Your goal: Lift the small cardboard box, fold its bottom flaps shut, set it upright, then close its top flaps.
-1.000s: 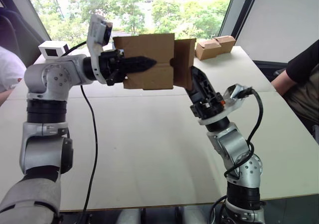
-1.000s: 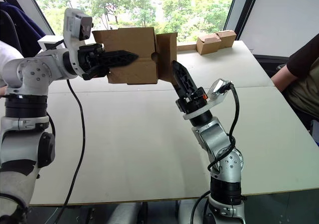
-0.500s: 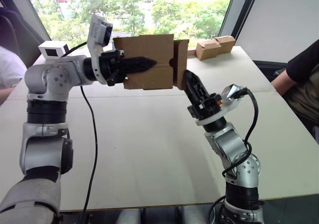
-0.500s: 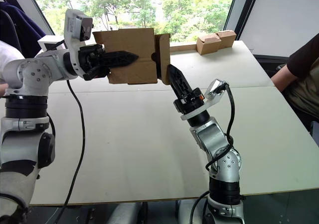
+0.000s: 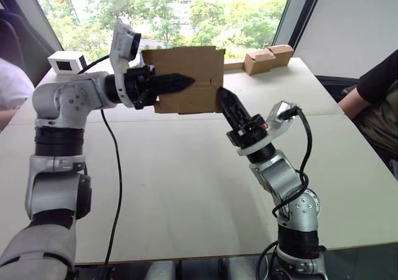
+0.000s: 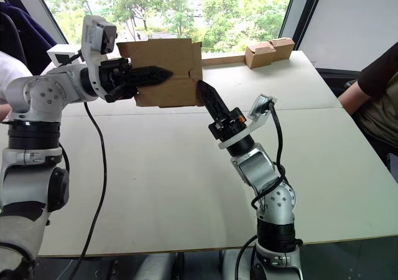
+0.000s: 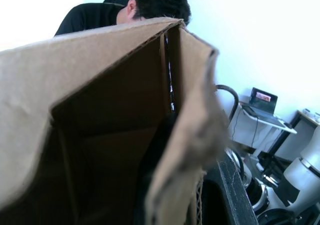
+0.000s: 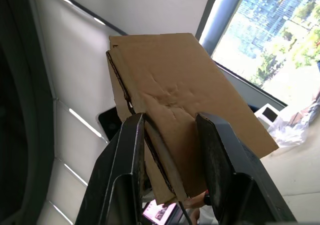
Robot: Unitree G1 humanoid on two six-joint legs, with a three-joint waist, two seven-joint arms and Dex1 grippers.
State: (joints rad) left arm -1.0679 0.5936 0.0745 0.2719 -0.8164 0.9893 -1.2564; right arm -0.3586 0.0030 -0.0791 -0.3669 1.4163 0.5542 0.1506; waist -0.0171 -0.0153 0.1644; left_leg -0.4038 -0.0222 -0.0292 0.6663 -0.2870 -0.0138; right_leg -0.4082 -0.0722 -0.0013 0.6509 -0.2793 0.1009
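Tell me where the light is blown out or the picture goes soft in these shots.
Eye views: the window behind the box is bright, trees washed pale, while the table is evenly lit. Left wrist view: the wall behind is blown white, and the near box edge is soft and blurred. Right wrist view: the window glares at the far side, and the right pincer's dark fingers are close and soft.

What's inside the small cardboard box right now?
From the left wrist view, the small cardboard box looks hollow: bare brown walls and a dark fold, with no contents seen. Its deeper end is in shadow and cannot be checked.
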